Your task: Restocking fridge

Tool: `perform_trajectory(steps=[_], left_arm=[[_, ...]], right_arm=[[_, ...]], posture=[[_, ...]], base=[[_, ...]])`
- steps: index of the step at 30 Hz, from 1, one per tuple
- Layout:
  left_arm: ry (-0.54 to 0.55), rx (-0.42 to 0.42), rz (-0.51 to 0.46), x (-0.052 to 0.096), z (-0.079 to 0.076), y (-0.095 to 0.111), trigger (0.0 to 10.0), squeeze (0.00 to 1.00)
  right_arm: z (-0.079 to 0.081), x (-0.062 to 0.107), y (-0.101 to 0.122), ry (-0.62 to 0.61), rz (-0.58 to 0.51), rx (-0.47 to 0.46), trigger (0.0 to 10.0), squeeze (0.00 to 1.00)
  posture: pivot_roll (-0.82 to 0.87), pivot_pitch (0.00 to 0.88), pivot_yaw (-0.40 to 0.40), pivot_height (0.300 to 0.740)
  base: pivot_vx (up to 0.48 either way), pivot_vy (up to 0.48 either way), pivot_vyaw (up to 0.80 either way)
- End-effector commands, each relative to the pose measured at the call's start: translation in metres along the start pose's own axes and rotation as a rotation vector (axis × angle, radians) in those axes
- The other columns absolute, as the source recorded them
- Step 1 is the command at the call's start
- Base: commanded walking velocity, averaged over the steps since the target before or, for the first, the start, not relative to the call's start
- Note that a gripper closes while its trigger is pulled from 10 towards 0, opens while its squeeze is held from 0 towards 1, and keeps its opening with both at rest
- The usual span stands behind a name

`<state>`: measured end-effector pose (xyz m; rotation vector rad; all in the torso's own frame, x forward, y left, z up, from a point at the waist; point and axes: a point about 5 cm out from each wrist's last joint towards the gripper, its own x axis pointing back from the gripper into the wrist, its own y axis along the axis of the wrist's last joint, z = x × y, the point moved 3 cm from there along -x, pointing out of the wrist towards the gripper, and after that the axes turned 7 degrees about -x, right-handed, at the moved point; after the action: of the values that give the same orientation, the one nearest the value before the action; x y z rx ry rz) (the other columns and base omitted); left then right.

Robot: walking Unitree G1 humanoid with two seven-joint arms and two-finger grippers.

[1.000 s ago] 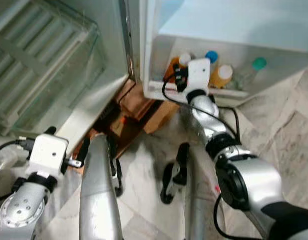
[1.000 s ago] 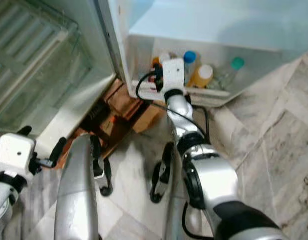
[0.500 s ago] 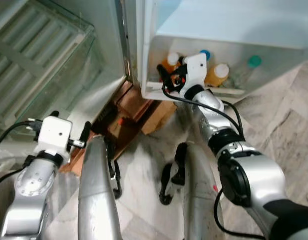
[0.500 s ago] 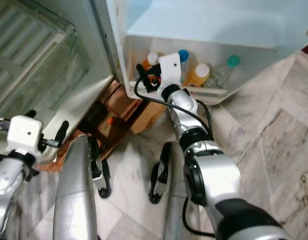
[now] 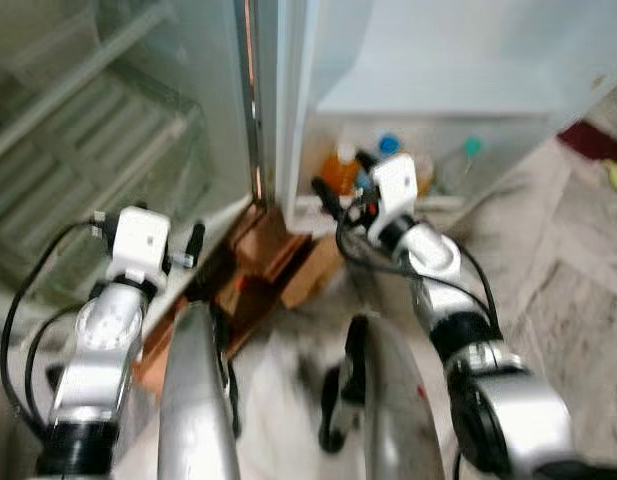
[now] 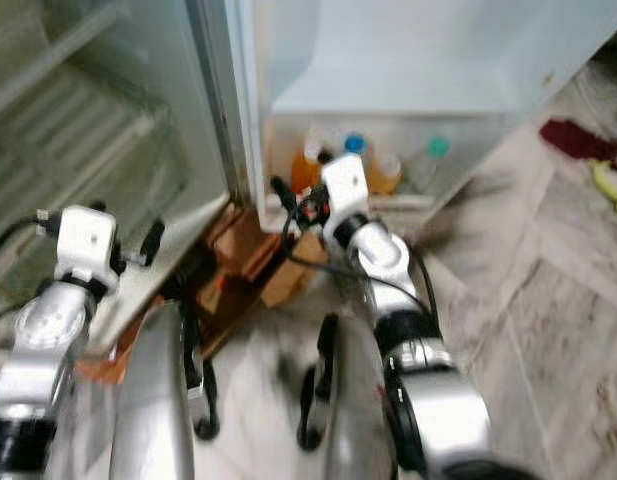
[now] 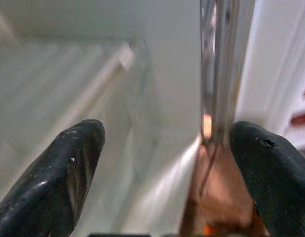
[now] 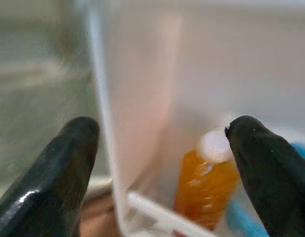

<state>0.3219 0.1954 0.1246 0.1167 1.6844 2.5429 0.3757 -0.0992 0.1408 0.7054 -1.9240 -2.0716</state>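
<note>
Marble floor (image 5: 578, 290) and the open fridge (image 5: 128, 130) look blurred and farther off than before; the right gripper (image 5: 338, 195) has drawn back from the door shelf (image 6: 388, 200). Four bottles stand there: two orange (image 5: 340, 168), one blue-capped (image 5: 389, 145), one green-capped (image 5: 472, 147). Both grippers, left gripper (image 5: 178, 250) included, are spread wide, holding nothing

I see glossy silver metal on both arms (image 5: 193, 400). The fridge door (image 5: 428, 60) looks smooth pale plastic, the shelf (image 5: 108, 130) at upper left clear glass. The floor (image 5: 578, 290) is polished veined marble, the brown boxes (image 5: 273, 265) matt cardboard. Orange bottle (image 8: 209, 192): translucent plastic.
</note>
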Motion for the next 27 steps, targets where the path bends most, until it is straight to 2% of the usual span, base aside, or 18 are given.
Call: perform_trajectory(steps=[1,3,4,5,7,11,15,20,27], left_arm=[[-0.003,0.006,-0.009,-0.005,-0.001,-0.002,10.0,0.0],[-0.004,0.009,-0.018,-0.006,-0.001,0.0,10.0,0.0],[-0.004,0.015,-0.036,-0.009,0.0,0.003,10.0,0.0],[-0.004,0.015,-0.036,-0.009,0.0,0.003,10.0,0.0],[0.007,0.031,-0.052,-0.011,0.003,0.004,10.0,0.0],[0.052,0.07,-0.06,-0.013,0.009,0.007,10.0,0.0],[0.055,0.083,-0.064,-0.014,0.006,0.006,10.0,0.0],[0.025,0.111,-0.056,-0.008,-0.005,0.001,10.0,0.0],[0.019,0.116,-0.075,-0.014,-0.009,0.006,10.0,0.0]], right_arm=[[-0.013,0.009,0.005,-0.11,-0.031,-0.03,10.0,0.0],[-0.015,0.016,0.003,-0.146,-0.03,-0.004,10.0,0.0],[-0.019,0.028,0.002,-0.218,-0.036,0.047,10.0,0.0],[-0.019,0.028,0.002,-0.218,-0.036,0.047,10.0,0.0],[-0.025,0.045,-0.001,-0.337,-0.025,0.006,10.0,0.0],[-0.017,0.061,0.01,-0.351,-0.056,0.012,10.0,0.0],[-0.018,0.065,0.013,-0.375,-0.083,0.016,10.0,0.0],[-0.023,0.068,0.026,-0.421,-0.103,0.014,10.0,0.0],[-0.025,0.07,0.029,-0.454,-0.09,0.005,10.0,0.0]], posture=[[0.03,0.029,-0.038,0.576],[0.03,0.016,-0.026,0.576],[0.03,0.0,-0.018,0.576],[0.03,0.0,-0.018,0.576],[0.02,0.0,-0.018,0.576],[0.01,0.0,-0.027,0.576],[0.0,0.0,-0.025,0.585],[-0.02,0.0,-0.026,0.625],[-0.03,0.0,-0.033,0.675]], base=[[0.0,0.0,0.0],[0.0,0.0,0.0],[0.0,0.0,0.0],[0.0,0.0,0.0],[0.0,0.0,0.0],[0.0,0.0,0.0],[0.0,0.0,0.0],[0.0,0.0,0.0],[0.0,0.0,0.0]])
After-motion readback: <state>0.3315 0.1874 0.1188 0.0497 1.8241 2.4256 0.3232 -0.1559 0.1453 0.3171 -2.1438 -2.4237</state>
